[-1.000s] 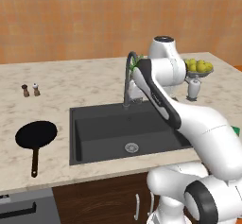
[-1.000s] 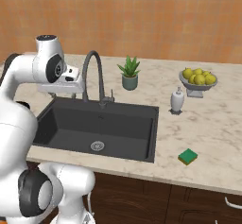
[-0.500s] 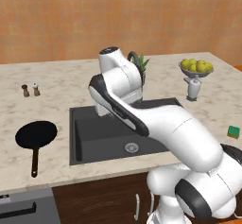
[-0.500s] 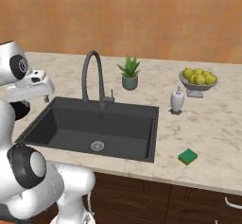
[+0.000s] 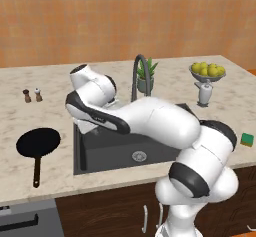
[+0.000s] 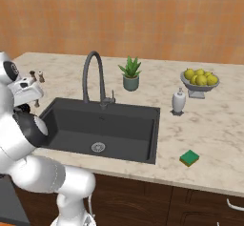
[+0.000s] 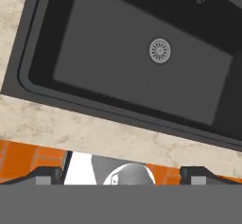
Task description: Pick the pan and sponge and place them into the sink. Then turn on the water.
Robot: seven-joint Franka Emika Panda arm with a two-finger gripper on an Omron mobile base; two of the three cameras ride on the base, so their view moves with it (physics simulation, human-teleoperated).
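The black pan [image 5: 39,142] lies on the counter left of the sink [image 5: 107,153], its brown handle pointing toward the front edge. Right of the sink [image 6: 119,129], near the counter's front edge, rests the green sponge [image 6: 189,158], which shows again as the sponge [image 5: 247,139] at the far right. My gripper [image 7: 122,176] hangs open and empty above the left part of the sink [image 7: 142,76], looking down at the drain [image 7: 159,50]. No stream runs from the arched faucet [image 6: 93,77]. My arm hides much of the basin in the left base view.
Salt and pepper shakers [image 5: 32,95] stand behind the pan. A potted plant [image 6: 129,75], a soap dispenser [image 6: 178,101] and a bowl of lemons [image 6: 199,79] sit behind and right of the sink. Bare counter [image 7: 94,133] runs along the sink's front.
My arm has swung left from the faucet's right side, across the sink, to its left part. The jaws stayed open. Pan and sponge have not moved.
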